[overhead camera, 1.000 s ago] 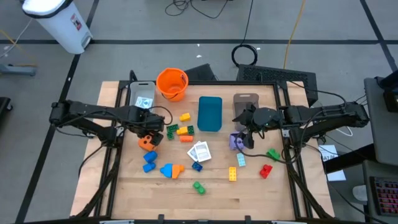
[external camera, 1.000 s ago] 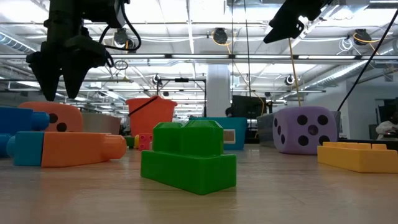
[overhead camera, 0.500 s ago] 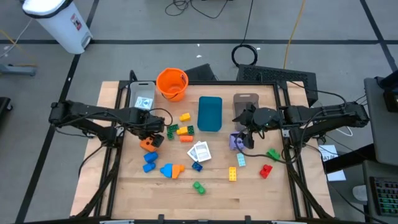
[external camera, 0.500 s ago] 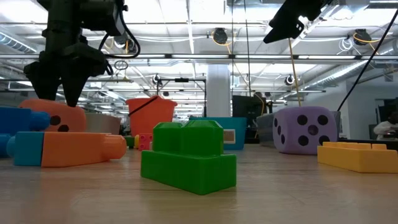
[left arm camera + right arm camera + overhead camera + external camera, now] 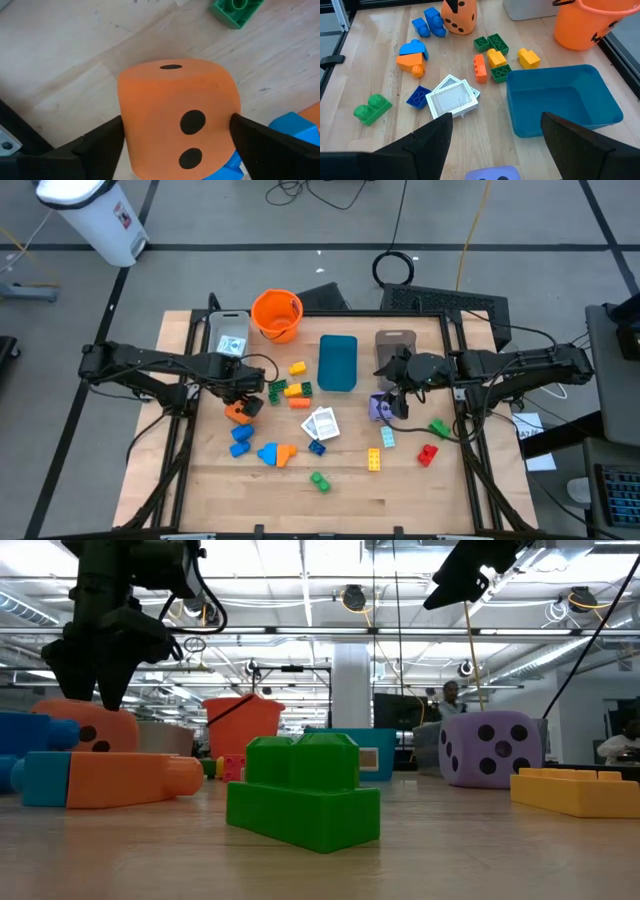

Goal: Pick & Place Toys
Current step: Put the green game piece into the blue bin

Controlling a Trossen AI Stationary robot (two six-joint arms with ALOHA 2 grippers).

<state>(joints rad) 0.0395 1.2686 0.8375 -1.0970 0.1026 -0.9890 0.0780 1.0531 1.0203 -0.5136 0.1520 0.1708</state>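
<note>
Orange bucket point(image 5: 277, 314) at the table's back, teal tray point(image 5: 338, 362), grey tray point(image 5: 228, 331), brown tray point(image 5: 396, 344)

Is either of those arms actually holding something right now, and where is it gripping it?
The left gripper has a finger on each side of the orange die, but a firm grip cannot be told. The right gripper holds nothing.

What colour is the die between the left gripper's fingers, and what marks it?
Orange die with black dots; the left wrist view shows it best.
</note>
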